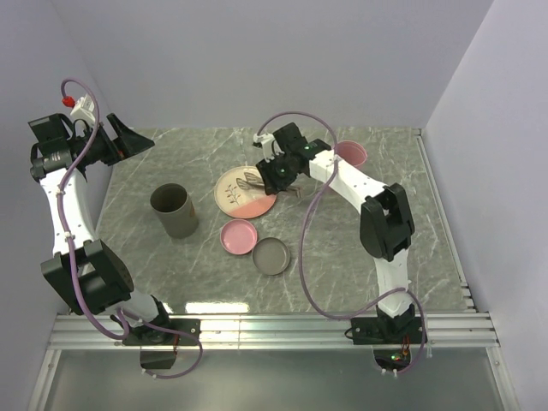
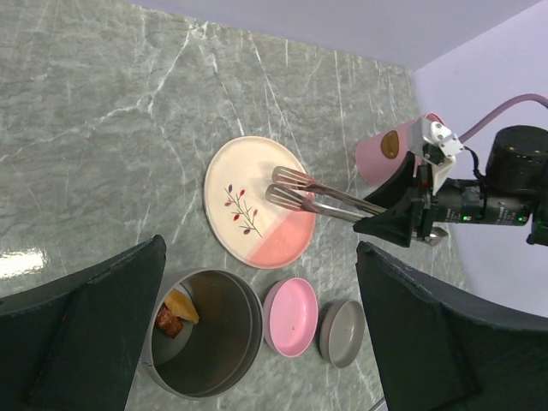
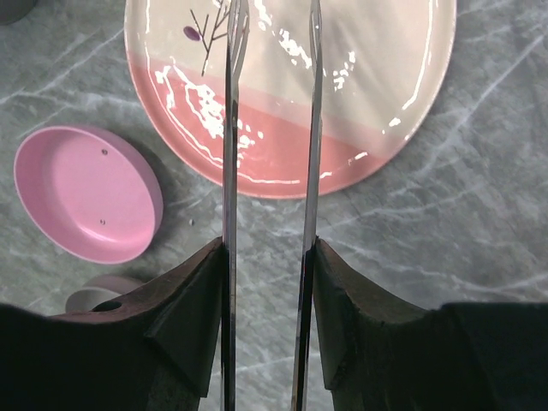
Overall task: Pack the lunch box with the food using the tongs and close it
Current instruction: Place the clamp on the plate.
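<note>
Right gripper [image 3: 267, 261] clamps the tongs [image 3: 229, 128], entering from the plate's [image 3: 385, 86] 2 o'clock. Their tips stand slightly apart, gripping nothing.

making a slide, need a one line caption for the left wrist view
The right end effector holds the tongs over the plate; food pieces sit in the grey container.

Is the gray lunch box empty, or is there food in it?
Not empty. Looking down into the open gray lunch box, orange-brown food chunks lie at its bottom by the wall.
</note>
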`<state>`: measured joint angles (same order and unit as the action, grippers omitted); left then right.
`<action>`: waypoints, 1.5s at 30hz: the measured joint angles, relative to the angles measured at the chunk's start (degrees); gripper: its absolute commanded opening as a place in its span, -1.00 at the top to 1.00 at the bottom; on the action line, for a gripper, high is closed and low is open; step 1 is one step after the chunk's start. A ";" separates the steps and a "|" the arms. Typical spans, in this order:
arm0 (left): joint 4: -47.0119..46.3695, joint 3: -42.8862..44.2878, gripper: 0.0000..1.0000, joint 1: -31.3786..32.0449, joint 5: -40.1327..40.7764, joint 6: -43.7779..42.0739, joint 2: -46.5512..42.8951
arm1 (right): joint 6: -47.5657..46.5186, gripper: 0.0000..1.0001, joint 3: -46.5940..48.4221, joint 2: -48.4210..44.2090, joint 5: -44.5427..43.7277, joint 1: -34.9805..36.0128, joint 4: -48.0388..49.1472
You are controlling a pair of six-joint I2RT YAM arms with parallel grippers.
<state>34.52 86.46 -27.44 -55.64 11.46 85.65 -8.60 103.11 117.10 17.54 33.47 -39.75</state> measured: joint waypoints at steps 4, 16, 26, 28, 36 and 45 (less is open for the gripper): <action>0.00 -0.04 -0.99 0.00 0.02 -0.07 0.00 | -0.22 -0.06 0.85 2.36 1.14 0.00 0.79; -0.02 -1.38 -0.99 0.00 0.00 -0.24 0.00 | -2.43 -0.28 0.87 7.08 1.18 0.39 1.22; -0.02 -1.90 -0.99 0.00 0.00 -0.24 -0.02 | -6.10 -0.43 0.87 8.46 0.07 0.85 1.25; -0.04 -1.90 -0.99 0.00 0.00 -0.24 -0.04 | -6.84 -0.47 0.87 9.22 -0.22 1.01 1.25; -0.02 -1.90 -0.99 0.00 0.00 -0.31 -0.07 | -8.85 -0.60 0.87 10.67 -1.53 1.16 1.18; -0.04 -1.90 -0.99 0.00 0.00 -0.42 -0.07 | -10.43 -0.74 0.87 10.67 -1.88 1.27 1.11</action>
<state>34.48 84.55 -27.44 -55.64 11.05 85.58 -19.03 103.98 127.76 15.66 34.74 -38.63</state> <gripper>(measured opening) 0.995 0.859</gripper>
